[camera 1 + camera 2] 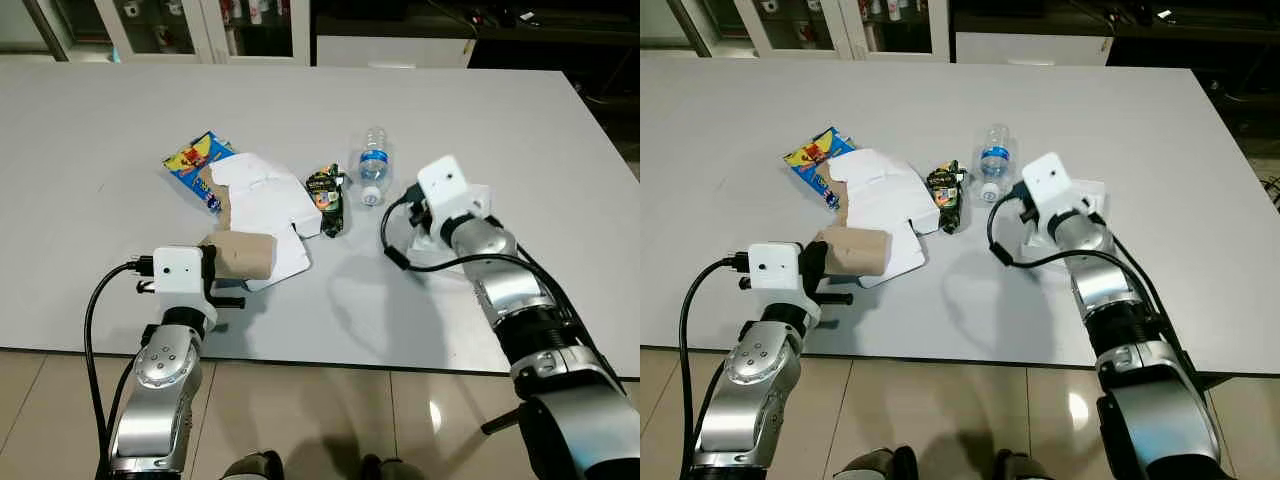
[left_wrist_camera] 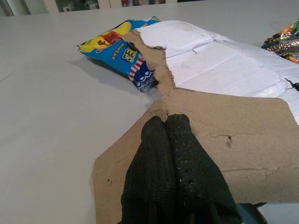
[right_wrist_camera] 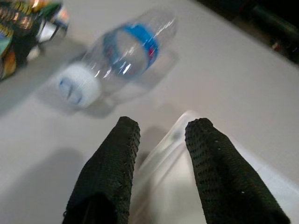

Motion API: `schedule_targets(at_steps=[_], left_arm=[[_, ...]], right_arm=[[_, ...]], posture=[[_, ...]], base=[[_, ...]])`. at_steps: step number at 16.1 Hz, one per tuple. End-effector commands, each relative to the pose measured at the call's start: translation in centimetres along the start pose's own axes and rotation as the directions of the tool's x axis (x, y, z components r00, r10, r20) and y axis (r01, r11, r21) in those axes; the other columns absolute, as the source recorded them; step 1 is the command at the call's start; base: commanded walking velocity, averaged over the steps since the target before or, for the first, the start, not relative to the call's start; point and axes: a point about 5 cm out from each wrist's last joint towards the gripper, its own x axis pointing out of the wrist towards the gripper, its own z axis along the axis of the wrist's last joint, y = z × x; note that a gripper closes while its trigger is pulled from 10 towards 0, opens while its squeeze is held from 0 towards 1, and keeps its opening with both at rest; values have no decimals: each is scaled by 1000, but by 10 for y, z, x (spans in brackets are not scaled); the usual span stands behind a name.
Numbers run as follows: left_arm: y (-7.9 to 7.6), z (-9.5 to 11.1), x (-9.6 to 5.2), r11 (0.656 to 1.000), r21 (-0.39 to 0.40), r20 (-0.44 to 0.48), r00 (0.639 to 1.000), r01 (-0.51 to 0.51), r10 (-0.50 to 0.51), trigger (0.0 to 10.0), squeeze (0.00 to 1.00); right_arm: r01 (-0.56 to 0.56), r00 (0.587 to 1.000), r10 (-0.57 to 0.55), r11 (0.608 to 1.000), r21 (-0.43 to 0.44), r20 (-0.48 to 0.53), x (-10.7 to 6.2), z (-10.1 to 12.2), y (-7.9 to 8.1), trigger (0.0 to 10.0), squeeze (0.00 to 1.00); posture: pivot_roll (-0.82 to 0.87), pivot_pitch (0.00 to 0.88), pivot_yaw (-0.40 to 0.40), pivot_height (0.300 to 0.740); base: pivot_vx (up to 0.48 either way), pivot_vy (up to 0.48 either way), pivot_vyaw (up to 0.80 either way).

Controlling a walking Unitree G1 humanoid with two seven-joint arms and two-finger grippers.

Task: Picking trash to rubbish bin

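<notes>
White table (image 1: pixel 120 290) fills the head views, with glass cabinets and dark furniture behind it and tiled floor at its near edge. Trash lies in a loose cluster mid-table: a blue and yellow snack bag (image 1: pixel 197 165), a torn white and brown cardboard sheet (image 1: pixel 262 200), a dark wrapper (image 1: pixel 326 198) just beside it, and a clear bottle (image 1: pixel 373 165) on its side. No bin can be seen. The left gripper (image 1: pixel 235 262) sits at the near brown flap of the cardboard; the right gripper (image 1: pixel 425 228) rests near the bottle, over a white plastic piece (image 1: pixel 1092 195).

From the left wrist, the fingers (image 2: pixel 175 172) are pressed together on the brown flap, gripping it and holding it up off the table. The snack bag lies beyond, partly under the cardboard.

From the right wrist, the fingers (image 3: pixel 112 168) stand apart, straddling the raised edge of the plastic piece, seemingly lined up to pinch it. The bottle's cap (image 3: pixel 77 86) points toward them, just past the tips.
</notes>
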Motion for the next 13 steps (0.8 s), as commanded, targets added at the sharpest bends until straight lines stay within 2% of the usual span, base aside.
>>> schedule_targets(at_steps=[1, 6, 13], left_arm=[[2, -6, -2, 1000, 0, -27, 1000, -8, 8, 0, 0], [3, -7, -2, 1000, 6, -30, 1000, -3, 3, 0, 0], [4, -6, -3, 1000, 9, -31, 1000, -3, 3, 0, 0]], right_arm=[[-18, 1000, 17, 1000, -1, -23, -2, -4, 3, 10000, 1000], [-51, 996, 51, 999, -2, -73, -5, -15, 8, 10000, 1000], [-211, 963, 209, 977, 3, -169, -13, -37, 27, 10000, 1000]], posture=[[-46, 117, 22, 740], [-43, 116, 27, 740], [-41, 113, 26, 740]], base=[[0, 0, 0], [0, 0, 0], [0, 0, 0]])
